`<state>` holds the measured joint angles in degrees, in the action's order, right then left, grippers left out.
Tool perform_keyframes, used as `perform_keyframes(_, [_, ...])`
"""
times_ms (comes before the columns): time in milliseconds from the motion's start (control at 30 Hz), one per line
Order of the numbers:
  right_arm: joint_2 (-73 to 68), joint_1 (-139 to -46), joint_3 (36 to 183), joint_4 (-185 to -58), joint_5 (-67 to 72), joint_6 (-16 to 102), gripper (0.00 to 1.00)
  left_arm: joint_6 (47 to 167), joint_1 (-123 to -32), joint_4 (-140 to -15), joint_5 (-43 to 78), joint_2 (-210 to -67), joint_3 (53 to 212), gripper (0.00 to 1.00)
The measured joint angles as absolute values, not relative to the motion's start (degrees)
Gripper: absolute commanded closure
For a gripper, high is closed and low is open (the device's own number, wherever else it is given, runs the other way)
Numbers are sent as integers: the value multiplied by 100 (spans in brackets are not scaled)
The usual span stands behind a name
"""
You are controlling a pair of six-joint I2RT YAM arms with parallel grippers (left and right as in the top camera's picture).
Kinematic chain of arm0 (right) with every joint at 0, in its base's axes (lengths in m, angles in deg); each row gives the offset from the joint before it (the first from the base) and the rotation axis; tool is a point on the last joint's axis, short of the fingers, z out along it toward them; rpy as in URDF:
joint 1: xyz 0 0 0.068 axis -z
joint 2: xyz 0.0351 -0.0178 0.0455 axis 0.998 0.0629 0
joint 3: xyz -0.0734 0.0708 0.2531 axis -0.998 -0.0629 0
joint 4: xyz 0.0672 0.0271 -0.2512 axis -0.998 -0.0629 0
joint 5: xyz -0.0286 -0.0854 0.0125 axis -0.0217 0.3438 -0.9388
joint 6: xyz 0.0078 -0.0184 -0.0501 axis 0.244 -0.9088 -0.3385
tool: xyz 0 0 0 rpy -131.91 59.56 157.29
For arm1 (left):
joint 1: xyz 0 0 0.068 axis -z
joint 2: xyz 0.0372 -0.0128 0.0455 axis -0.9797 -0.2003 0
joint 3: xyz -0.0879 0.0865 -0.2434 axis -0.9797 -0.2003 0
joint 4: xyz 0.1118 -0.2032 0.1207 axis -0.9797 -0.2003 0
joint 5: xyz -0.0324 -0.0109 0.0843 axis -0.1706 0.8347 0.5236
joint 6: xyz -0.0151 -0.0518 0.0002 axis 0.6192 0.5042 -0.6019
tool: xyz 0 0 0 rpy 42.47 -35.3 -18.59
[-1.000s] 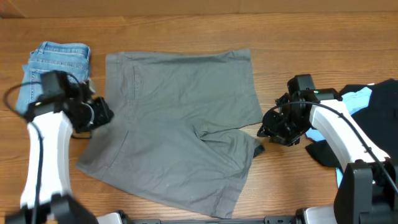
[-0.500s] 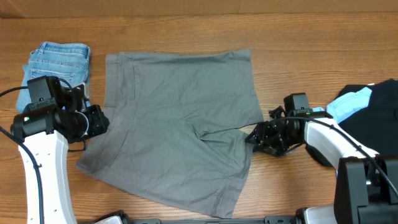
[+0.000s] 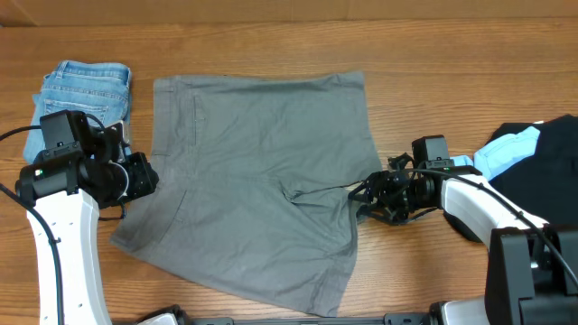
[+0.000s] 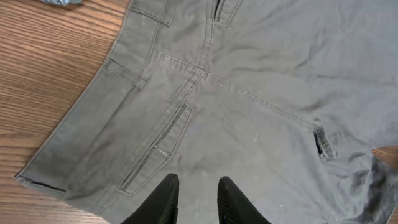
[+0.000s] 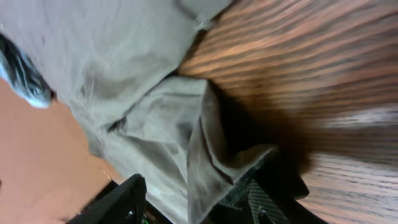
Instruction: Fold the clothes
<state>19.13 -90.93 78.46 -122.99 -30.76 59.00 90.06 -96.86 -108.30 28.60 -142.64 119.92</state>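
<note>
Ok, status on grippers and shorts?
Left gripper open above grey shorts. Right gripper open, straddling bunched hem. Shorts unfolded. Nothing in the way.

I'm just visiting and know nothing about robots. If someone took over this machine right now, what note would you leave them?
Left gripper: open, holding nothing, over the waistband end of the grey shorts.
Right gripper: a leg hem of the shorts is bunched between its fingers; I cannot tell whether it is clamped.
The shorts lie spread out mid-table, not yet folded.
The denim at far left looks folded. The black piece and sky-blue piece are heaped at right.
Left to do: fold the shorts, then the heap.
</note>
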Motion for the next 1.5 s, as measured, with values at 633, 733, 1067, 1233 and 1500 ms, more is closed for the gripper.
perform_keyframes(633, [2136, -9620, 7844, -11298, -2805, 8273, 60, 9006, -9686, -10876, 2862, -14264, 11992, 75])
perform_keyframes(733, [2136, -9620, 7840, -11234, -2848, 8321, 60, 9006, -9686, -10878, 2864, -14264, 11992, 75])
perform_keyframes(1067, [2136, -9596, 7840, -11516, -2879, 8304, 94, 8999, -9686, -10878, 2864, -14264, 11992, 74])
perform_keyframes(1233, [2138, -9373, 7835, -11591, -2772, 8341, 96, 8988, -9686, -10878, 2873, -14264, 11992, 74])
perform_keyframes(1500, [2138, -8957, 7833, -11803, -2717, 8518, 69, 8988, -9686, -10878, 2879, -14264, 11992, 74])
